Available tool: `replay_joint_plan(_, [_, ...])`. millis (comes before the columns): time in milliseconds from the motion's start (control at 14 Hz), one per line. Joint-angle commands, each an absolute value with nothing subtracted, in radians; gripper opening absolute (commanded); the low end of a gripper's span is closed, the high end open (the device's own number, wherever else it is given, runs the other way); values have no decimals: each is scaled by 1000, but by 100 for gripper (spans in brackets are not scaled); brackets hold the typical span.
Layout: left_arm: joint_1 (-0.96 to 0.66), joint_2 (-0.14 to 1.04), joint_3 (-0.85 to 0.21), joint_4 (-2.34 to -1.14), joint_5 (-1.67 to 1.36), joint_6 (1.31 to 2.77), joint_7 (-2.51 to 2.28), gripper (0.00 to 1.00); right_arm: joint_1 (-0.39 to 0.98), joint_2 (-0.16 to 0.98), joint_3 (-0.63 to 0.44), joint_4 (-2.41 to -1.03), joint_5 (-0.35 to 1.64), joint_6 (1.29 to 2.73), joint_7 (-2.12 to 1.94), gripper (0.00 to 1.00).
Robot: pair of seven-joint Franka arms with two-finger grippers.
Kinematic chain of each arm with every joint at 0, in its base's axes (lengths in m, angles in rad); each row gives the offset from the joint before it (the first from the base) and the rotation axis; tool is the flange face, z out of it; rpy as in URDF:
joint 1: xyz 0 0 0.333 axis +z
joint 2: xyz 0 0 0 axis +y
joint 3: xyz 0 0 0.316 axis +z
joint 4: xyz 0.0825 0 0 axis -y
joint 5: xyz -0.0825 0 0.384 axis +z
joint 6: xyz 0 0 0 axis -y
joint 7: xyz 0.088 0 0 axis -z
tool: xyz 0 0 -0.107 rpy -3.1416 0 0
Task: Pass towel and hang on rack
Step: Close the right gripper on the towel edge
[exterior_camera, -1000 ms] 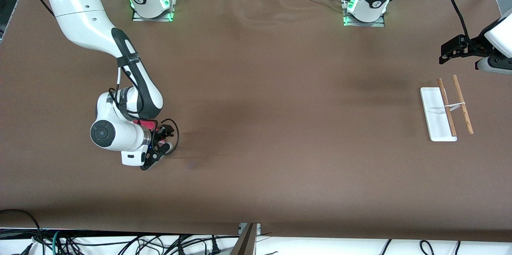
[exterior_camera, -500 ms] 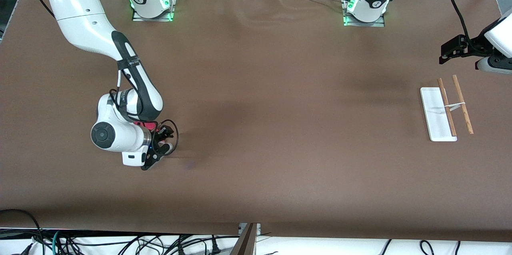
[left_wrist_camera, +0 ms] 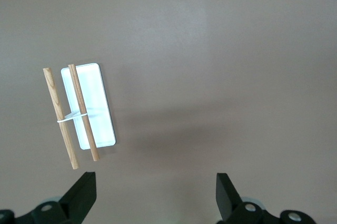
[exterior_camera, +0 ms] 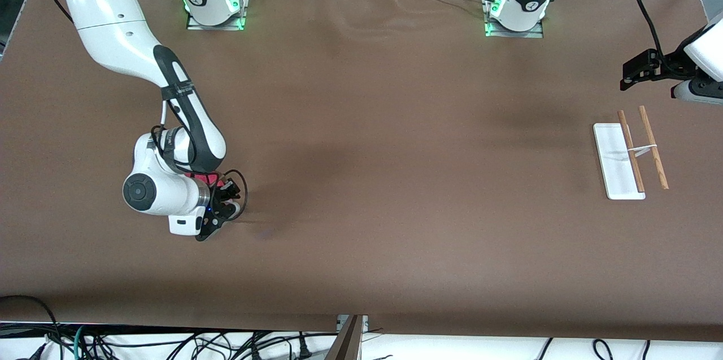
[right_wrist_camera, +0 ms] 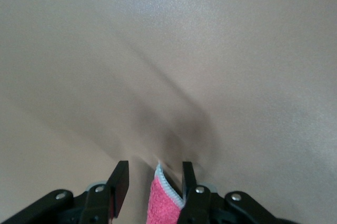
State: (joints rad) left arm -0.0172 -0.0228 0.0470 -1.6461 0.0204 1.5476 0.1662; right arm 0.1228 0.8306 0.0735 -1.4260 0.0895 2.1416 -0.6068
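The pink towel [exterior_camera: 207, 179] is mostly hidden under my right wrist; only a sliver shows in the front view. In the right wrist view its pink corner with the grey edge [right_wrist_camera: 166, 197] stands between the fingers, against one finger, with a bare gap to the other. My right gripper [exterior_camera: 226, 203] is low at the table and partly open around that corner. The rack [exterior_camera: 615, 170], a white base with two wooden rods [exterior_camera: 653, 148], stands at the left arm's end. It also shows in the left wrist view [left_wrist_camera: 87, 110]. My left gripper [exterior_camera: 635, 73] hangs open and empty beside the rack.
Brown table cover [exterior_camera: 395, 179] spans the whole surface. The two arm bases [exterior_camera: 214, 4] stand along the table's edge farthest from the front camera. Cables [exterior_camera: 169, 343] hang below the edge nearest that camera.
My right arm has shifted slightly toward the right arm's end of the table, the gripper staying low at the towel. The left arm and the rack have not moved.
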Motion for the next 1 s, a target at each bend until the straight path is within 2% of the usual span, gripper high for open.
replay_joint_plan(0, [0, -20, 40, -1631, 40, 1531, 169, 100, 115, 839, 80, -1417, 112, 2148, -637, 49])
replay_joint_plan(214, [0, -20, 40, -1631, 40, 1531, 163, 100, 115, 841, 80, -1428, 112, 2155, -637, 49])
replay_joint_plan(357, [0, -20, 38, -1631, 38, 1531, 161, 100, 117, 839, 80, -1448, 113, 2183, -641, 42])
replay_joint_plan(429, [0, -21, 38, -1631, 37, 1531, 160, 100, 115, 839, 80, -1453, 114, 2187, -641, 35])
replay_joint_plan(500, [0, -20, 37, -1631, 37, 1531, 160, 100, 115, 839, 80, -1456, 114, 2192, -641, 22])
replay_joint_plan(571, [0, -20, 38, -1631, 37, 1531, 161, 100, 112, 836, 80, -1456, 114, 2188, -643, 0])
replay_joint_plan(929, [5, -20, 38, -1631, 37, 1531, 163, 100, 106, 825, 80, -1437, 112, 2155, -635, 0])
